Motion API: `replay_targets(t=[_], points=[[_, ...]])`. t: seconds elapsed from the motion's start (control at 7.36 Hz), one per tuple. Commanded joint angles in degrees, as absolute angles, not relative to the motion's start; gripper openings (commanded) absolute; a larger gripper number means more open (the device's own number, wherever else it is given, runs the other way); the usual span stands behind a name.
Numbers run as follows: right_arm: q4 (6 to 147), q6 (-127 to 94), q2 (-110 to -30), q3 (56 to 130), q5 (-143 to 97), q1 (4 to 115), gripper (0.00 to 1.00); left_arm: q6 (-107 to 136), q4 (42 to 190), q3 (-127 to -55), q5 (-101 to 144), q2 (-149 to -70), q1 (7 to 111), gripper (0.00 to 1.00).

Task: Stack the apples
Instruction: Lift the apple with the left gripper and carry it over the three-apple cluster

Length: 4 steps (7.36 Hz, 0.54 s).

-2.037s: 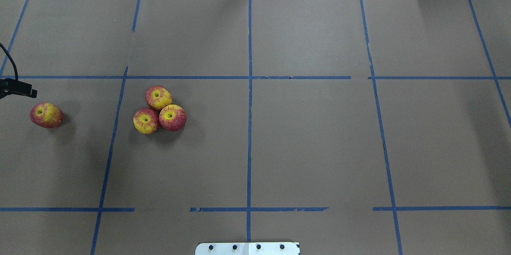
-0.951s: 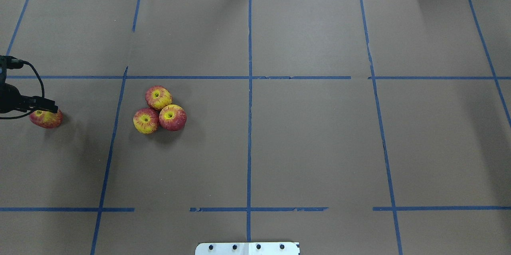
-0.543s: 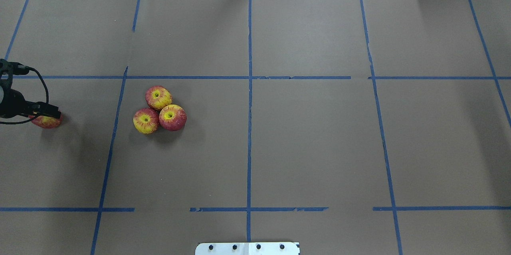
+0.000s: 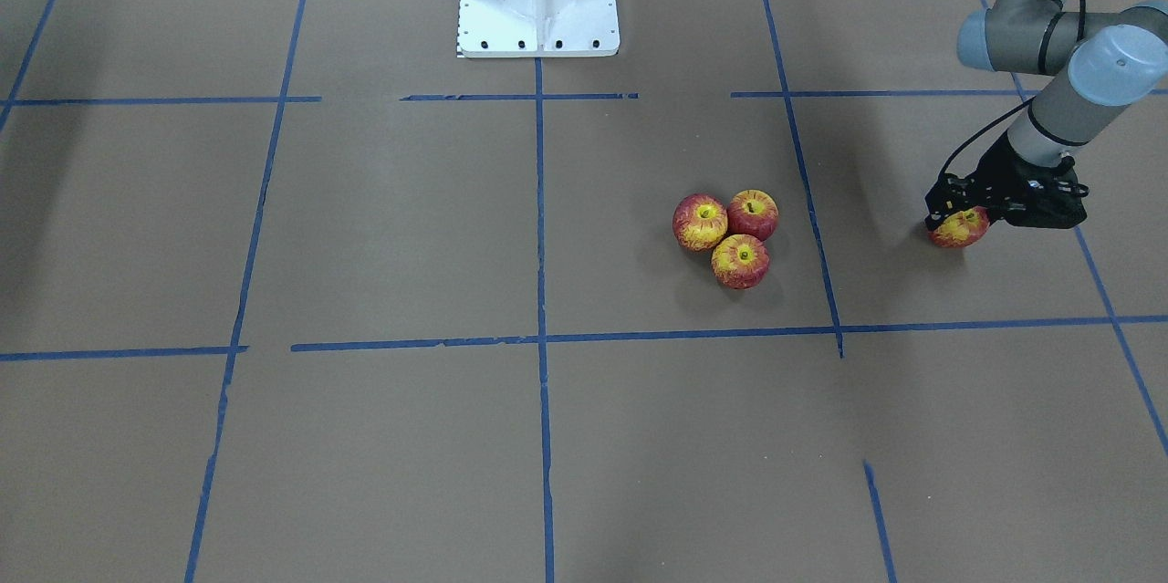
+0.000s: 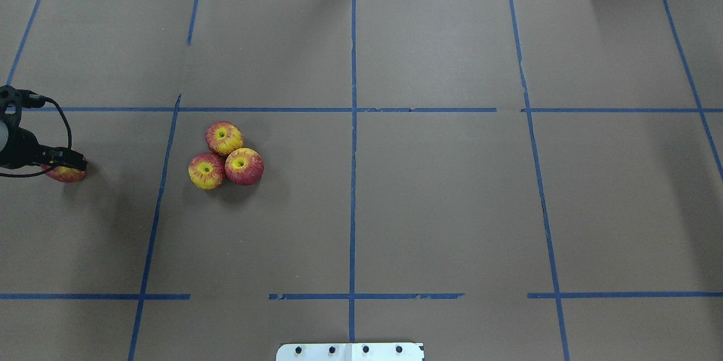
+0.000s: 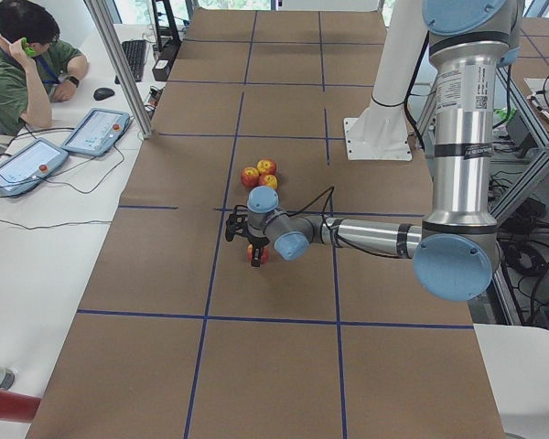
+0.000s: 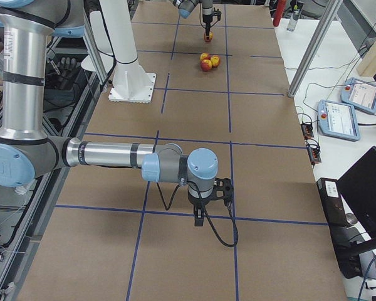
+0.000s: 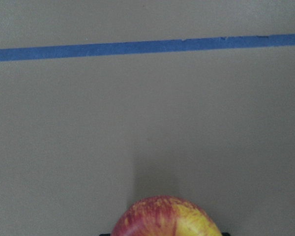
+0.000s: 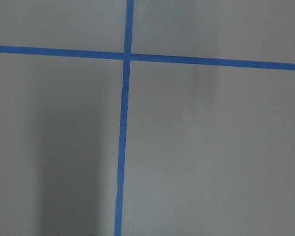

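Left gripper [image 5: 63,159] has come in from the table's left edge, down over the lone apple [image 5: 68,175] on the table there. Grip unclear. Three apples [image 5: 242,168] touch, flat, farther in. Nothing stacked. Right gripper [image 7: 199,219], right end: empty, opening unclear.

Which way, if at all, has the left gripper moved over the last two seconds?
Yes. In the overhead view the left gripper has come away from the blue tape line, toward the robot and rightward, onto the lone apple.
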<state>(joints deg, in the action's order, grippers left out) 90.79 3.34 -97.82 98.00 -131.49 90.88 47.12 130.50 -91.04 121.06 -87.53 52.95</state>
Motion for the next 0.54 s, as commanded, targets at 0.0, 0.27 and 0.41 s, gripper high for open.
replay_targets(t=[0.0,0.27,0.41], points=[[90.8,3.3,-97.8,98.0,-131.5,90.9,1.00,47.2,127.9,-94.7,122.4,-87.8,53.1,0.32],[90.8,3.3,-97.8,98.0,-131.5,90.9,1.00,48.1,113.2,-102.4,122.3,-92.5,53.3,0.31],[90.8,3.3,-97.8,98.0,-131.5,90.9,1.00,50.9,106.7,-104.8,122.2,-96.3,53.2,0.31]])
